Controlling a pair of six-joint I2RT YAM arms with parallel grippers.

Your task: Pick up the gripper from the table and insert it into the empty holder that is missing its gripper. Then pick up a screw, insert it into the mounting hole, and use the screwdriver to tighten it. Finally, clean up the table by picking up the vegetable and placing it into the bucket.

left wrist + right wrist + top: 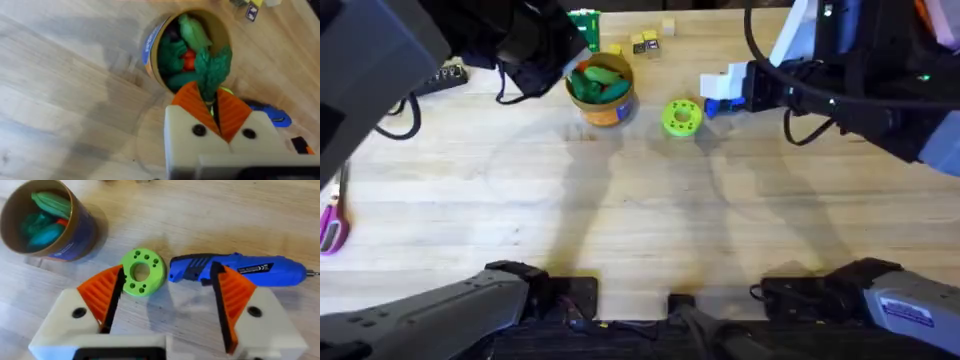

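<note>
The left pincer (216, 107), with ribbed orange pads, grips the knobbly green vegetable (212, 67) above the round bucket (152, 50) near the worktop's (620, 220) far edge. The right pincer (167, 297) gapes over the blue screwdriver (235, 269).

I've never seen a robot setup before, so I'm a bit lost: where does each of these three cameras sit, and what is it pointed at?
Overhead: fixed above the table, looking down and forward; both arm bases show along the near edge.
Left wrist: rides on the left arm, looking down at the bucket; the left tool pinches the vegetable over it.
Right wrist: rides on the right arm, looking down at the screwdriver and the green disc; the right tool is open.
Shared: the bucket shows in all three views.
</note>
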